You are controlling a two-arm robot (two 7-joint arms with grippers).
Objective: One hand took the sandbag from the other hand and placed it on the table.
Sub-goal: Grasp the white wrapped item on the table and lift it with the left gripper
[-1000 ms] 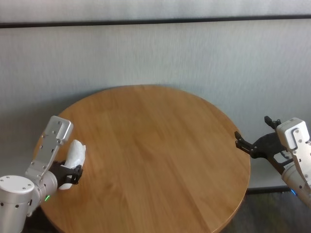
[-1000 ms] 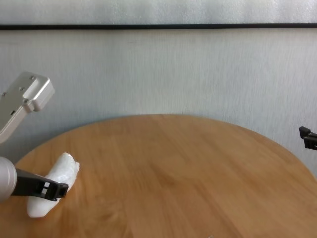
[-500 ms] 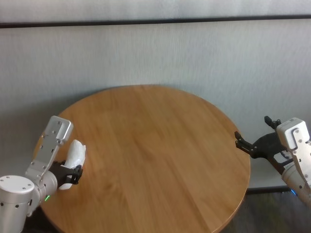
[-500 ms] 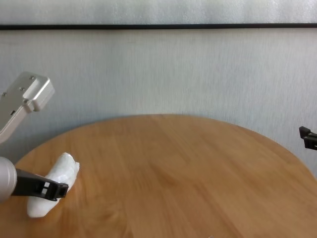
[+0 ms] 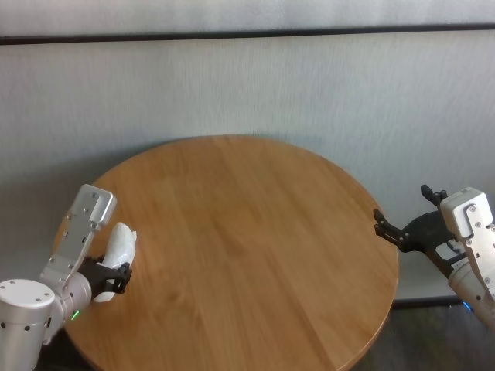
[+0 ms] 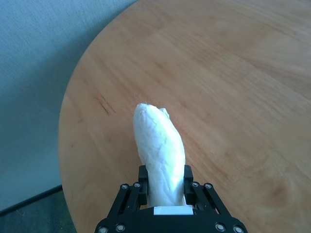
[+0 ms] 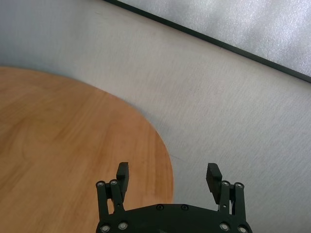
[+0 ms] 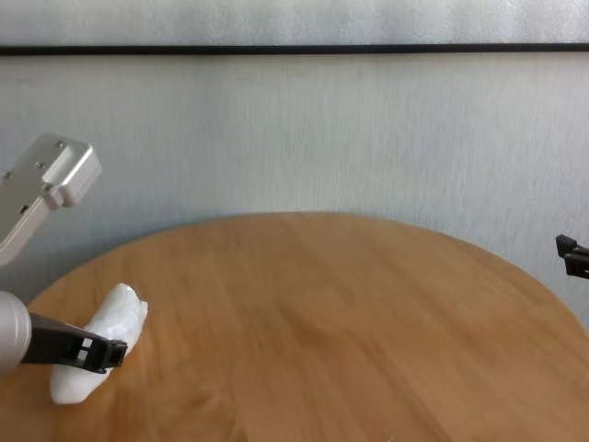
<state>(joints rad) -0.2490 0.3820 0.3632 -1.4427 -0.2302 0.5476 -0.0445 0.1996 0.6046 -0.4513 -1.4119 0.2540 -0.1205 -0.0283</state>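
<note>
Gripping the sandbag [image 6: 160, 155] around its lower middle, the left gripper [image 5: 108, 280] is hovering over the near left part of the table [image 5: 247, 255], its two fingers [image 6: 141, 175] pressing into the soft white pouch from both sides. Most of the bag is sticking out beyond the fingertips, angled up and away from the wrist, and a shorter end is hanging below them; in the chest view that lower end is sitting close to the wood, though whether it is touching cannot be told. Far across from this hand, well apart and just off the table's right edge, the right gripper [image 5: 404, 229] is waiting with its jaws spread wide and nothing between them. The handover is not yet started, by the look of it. The risk lies in the bag's limp, shiny skin: if the receiving jaws are closing on the loose protruding end rather than on firm filling, the pouch may be sagging or sliding free once the left gripper is letting go. Releasing too early would be dropping it near the rim, where it could roll off.
</note>
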